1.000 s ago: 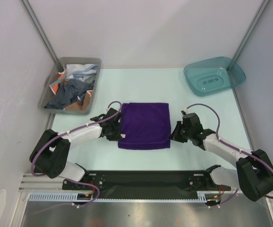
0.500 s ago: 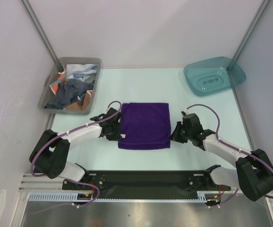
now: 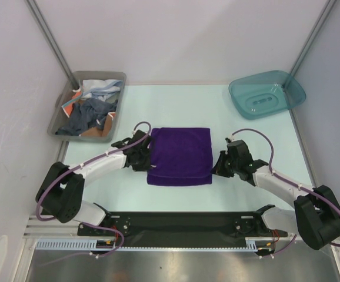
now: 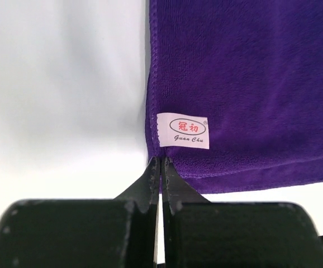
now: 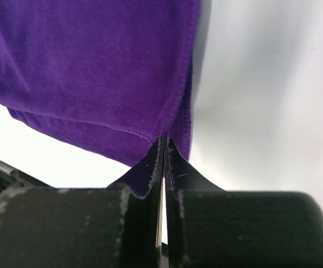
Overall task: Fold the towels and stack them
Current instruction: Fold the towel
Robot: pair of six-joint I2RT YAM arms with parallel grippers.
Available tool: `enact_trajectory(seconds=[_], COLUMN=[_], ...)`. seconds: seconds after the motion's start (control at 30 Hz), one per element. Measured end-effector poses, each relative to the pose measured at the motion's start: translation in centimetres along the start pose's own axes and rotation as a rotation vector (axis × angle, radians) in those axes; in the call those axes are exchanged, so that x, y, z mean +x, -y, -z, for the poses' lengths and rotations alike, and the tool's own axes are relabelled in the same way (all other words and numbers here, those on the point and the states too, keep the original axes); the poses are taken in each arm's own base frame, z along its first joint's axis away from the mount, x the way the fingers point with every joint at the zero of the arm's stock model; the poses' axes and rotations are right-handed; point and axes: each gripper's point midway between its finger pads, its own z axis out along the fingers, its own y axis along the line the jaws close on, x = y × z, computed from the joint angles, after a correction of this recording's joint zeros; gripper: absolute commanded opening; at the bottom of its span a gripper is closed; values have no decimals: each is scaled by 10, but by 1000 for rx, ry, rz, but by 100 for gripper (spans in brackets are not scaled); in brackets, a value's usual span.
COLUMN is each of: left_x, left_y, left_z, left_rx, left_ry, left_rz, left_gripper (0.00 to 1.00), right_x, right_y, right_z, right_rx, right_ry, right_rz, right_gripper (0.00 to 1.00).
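A deep purple towel [image 3: 180, 154] lies folded flat on the table between the two arms. My left gripper [image 3: 146, 161] is at its near left corner. In the left wrist view that gripper [image 4: 161, 162] is shut, pinching the towel's hem just below a white label [image 4: 183, 130]. My right gripper [image 3: 215, 167] is at the near right corner. The right wrist view shows this gripper [image 5: 164, 143] shut on the purple towel's [image 5: 94, 67] stitched edge. More towels lie crumpled in the grey bin: a dark grey-blue one [image 3: 86, 114], a pale one [image 3: 99, 88] and an orange-red one [image 3: 70, 104].
The grey plastic bin [image 3: 99, 75] stands at the back left of the table. A teal translucent bin [image 3: 239, 97] sits at the back right. Metal frame posts rise behind both bins. The arms' black base rail [image 3: 176, 223] runs along the near edge.
My left gripper has closed on the purple towel's near left corner. The right gripper and the towel have stayed in place.
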Motion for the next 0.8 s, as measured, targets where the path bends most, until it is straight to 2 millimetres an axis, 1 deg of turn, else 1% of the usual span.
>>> enact_trajectory(seconds=[0.1, 0.23, 0.33, 0.43, 0.5, 0.57, 0.67, 0.73, 0.8], left_x=[-8, -16, -17, -15, -8, 4, 33, 42, 45], left_y=[3, 6, 7, 9, 5, 0, -13, -16, -16], left_z=[11, 28, 40, 47, 43, 35, 19, 12, 8], left_rx=[4, 15, 24, 41, 44, 36, 8, -4, -9], left_ry=[23, 53, 73, 88, 85, 60, -16, -47, -61], left_rz=[2, 2, -5, -8, -3, 3, 7, 6, 11], left_gripper=[0, 0, 0, 0, 0, 0, 0, 0, 0], right_x=[-7, -18, -23, -21, -11, 2, 19, 24, 26], right_y=[-6, -20, -29, -30, -22, -12, 2, 7, 9], right_z=[4, 14, 25, 30, 28, 23, 18, 16, 15], right_rx=[-5, -35, -68, -87, -79, -59, -27, -15, -11], right_ry=[6, 23, 44, 56, 39, 9, -35, -48, -51], right_rz=[14, 28, 35, 38, 30, 19, 6, 2, 2], right_gripper=[0, 0, 0, 0, 0, 0, 0, 0, 0])
